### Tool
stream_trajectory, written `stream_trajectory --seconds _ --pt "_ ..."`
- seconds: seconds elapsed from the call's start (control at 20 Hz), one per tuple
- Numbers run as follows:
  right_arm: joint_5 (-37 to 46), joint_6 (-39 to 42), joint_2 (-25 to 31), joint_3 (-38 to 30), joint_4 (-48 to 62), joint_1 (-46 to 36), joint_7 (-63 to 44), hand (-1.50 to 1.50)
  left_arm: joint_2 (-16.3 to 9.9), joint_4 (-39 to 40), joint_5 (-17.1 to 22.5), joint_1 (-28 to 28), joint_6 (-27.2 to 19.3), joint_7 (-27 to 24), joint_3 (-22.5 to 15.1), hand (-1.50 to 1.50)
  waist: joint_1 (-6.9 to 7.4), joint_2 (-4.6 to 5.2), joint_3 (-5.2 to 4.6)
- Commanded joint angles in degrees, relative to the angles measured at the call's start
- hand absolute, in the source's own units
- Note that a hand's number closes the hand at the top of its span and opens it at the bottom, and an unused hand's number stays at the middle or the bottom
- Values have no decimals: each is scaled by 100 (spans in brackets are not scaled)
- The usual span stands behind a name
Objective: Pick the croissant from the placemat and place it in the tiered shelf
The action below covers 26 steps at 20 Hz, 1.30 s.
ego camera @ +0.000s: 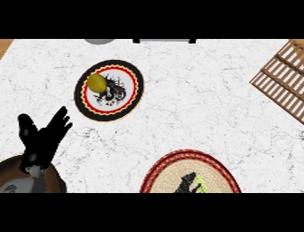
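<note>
The counter (201, 104) had loads of bare marble in the middle, so room wasn't my worry. The shelf (295, 84) sat far right, angled off the edge of view. The far-left mat (112, 90) held what I took for the croissant (97, 83), on its left side. A second mat (189, 174) lay near, cut off below. My left hand (41, 136) was open, fingers spread, near left. I figured coming down from above was best. Right hand wasn't showing.

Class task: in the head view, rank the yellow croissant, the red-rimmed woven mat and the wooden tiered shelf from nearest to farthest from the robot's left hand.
From the left hand, at lower left:
1. croissant, on the black-rimmed placemat, above the hand
2. woven mat, bottom centre
3. tiered shelf, far right
</note>
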<state>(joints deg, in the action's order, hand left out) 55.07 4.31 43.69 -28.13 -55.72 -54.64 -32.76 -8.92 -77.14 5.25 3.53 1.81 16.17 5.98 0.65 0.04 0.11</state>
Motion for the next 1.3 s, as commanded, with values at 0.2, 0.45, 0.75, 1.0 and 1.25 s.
stream_trajectory --seconds 0.2,0.45,0.75,1.0,1.25 --pt "-46 -233 88 283 579 -170 161 150 60 -82 0 -148 44 143 -52 0 19 9 -12" --pt "-470 -573 97 -329 155 106 -8 150 24 -140 -61 -26 -32 234 -49 0 -41 -11 -7" --pt "-880 -994 138 -688 -12 -128 -127 -150 108 153 -68 -29 -38 -77 14 0 -55 -2 -12" --pt "-1393 -1671 -77 -1093 61 -238 117 -150 -141 -17 63 -17 139 153 146 0 4 5 -8" --pt "-1725 -2185 -103 -1446 -424 -173 0 -150 109 -87 -98 52 -127 241 -22 0 -41 -7 -7"
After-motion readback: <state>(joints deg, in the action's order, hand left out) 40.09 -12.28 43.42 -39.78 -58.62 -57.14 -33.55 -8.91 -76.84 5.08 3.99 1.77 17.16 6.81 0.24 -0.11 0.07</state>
